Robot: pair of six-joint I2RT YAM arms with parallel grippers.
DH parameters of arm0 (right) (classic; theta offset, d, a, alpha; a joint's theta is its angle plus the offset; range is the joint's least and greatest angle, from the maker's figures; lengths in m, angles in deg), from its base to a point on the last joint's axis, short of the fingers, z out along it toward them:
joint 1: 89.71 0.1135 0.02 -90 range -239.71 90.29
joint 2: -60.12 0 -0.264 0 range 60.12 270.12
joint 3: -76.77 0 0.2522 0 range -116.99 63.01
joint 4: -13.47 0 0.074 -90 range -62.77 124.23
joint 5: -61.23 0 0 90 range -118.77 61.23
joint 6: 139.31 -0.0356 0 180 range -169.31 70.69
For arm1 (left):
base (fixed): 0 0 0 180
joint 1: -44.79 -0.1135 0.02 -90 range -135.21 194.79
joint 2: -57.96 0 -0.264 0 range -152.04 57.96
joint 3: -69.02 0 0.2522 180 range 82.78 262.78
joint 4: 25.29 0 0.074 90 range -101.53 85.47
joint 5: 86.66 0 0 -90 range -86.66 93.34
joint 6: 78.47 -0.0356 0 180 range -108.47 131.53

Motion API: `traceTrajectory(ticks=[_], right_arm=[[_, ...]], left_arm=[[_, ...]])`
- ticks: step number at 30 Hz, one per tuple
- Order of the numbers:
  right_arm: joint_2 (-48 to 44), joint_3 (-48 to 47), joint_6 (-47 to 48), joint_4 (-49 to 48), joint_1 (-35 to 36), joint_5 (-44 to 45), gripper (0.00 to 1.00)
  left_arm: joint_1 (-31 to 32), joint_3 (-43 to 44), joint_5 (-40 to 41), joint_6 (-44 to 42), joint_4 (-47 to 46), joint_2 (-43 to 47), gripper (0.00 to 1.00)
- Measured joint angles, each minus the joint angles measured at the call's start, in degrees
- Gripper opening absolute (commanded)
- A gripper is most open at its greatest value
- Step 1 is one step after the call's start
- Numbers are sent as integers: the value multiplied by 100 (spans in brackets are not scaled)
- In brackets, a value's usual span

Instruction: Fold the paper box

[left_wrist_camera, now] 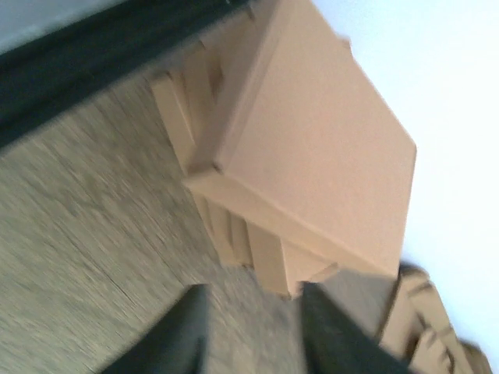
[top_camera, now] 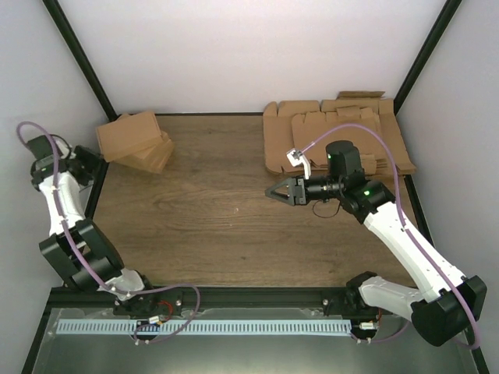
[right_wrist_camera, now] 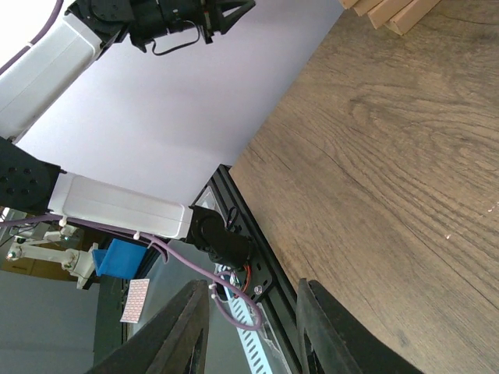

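A single paper box can be picked out in the left wrist view, on top of a pile. My left gripper is at the far left edge of the table, pointing at a pile of compact brown cartons. In the blurred left wrist view its fingers stand apart over bare wood just short of the cartons, with nothing between them. My right gripper hovers over the middle of the table, pointing left. It is open and empty.
A thick pile of flat brown cardboard sheets lies at the back right corner, behind the right arm. The wooden table is framed by black rails and white walls. The cartons' corner shows in the right wrist view.
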Motion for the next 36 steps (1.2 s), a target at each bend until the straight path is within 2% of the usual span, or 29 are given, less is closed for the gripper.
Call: traceTrajectory(ticks=[1, 6, 12, 18, 31, 36], right_arm=[[-2, 7, 0, 0, 0, 2, 34], [-13, 72, -39, -11, 0, 17, 34], [-13, 72, -63, -15, 0, 28, 34], [-13, 72, -63, -15, 0, 44, 34], [-37, 114, -63, -13, 0, 57, 34], [-68, 208, -85, -4, 0, 68, 35]], left_arm=[[94, -131, -90, 96, -33, 63, 4], [588, -264, -341, 330, -127, -262, 4], [588, -319, -437, 516, -341, -1016, 4], [566, 249, -350, 496, -306, -1915, 4], [485, 1255, -22, 595, -337, -2337, 4], [437, 1355, 74, 595, -254, -2564, 4]])
